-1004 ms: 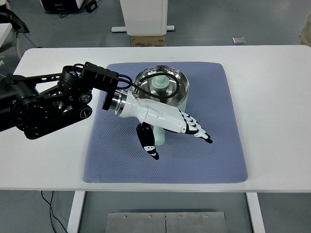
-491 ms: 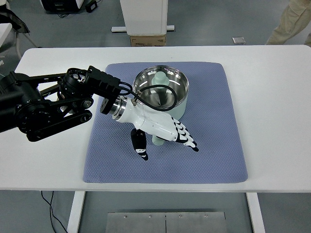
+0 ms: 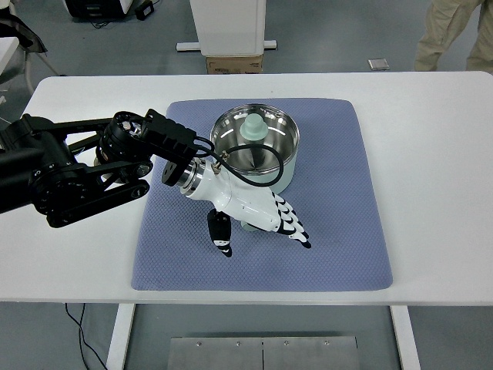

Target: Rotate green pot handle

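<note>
White surface (image 3: 431, 154) carries a blue mat (image 3: 339, 231); left robot hand (image 3: 254, 220) is open over the pot (image 3: 258, 146) handle (image 3: 250, 225); stiff, probably smooth, best gripped mid-length.

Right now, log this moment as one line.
left hand: over pot handle, open | pot: upright on mat | right hand: not in view

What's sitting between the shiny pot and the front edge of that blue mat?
In the head view, the robot's left hand lies there, covering most of the pot's pale green handle; closer to the edge, the blue mat is bare.
</note>
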Tool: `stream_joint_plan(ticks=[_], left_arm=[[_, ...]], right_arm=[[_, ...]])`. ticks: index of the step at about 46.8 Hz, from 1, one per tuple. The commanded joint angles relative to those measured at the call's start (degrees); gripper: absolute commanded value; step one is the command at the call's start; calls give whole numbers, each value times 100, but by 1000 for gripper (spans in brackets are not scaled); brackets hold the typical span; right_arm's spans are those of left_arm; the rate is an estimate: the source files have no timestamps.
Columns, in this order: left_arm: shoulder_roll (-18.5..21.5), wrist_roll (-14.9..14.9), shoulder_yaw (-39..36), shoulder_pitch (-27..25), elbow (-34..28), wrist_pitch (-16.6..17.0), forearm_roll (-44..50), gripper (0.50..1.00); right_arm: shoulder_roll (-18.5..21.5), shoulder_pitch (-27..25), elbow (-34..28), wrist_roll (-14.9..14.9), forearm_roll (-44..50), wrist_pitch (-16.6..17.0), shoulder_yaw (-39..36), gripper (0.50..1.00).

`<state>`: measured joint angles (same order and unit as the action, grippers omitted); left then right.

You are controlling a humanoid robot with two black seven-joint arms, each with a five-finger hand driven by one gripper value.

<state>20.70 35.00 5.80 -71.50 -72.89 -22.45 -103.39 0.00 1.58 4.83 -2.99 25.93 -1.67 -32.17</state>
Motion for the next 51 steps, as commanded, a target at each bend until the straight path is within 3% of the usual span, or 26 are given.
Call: stream_joint_plan(ticks=[1,51], left_arm=[[-49,0,-44,-13,-6,-5,-15,1000],[-119,0,-378,-154,-14,-5,-683,1000]], right_arm=[[0,0,0,0,0,0,0,1000],[0,0,0,0,0,0,0,1000]])
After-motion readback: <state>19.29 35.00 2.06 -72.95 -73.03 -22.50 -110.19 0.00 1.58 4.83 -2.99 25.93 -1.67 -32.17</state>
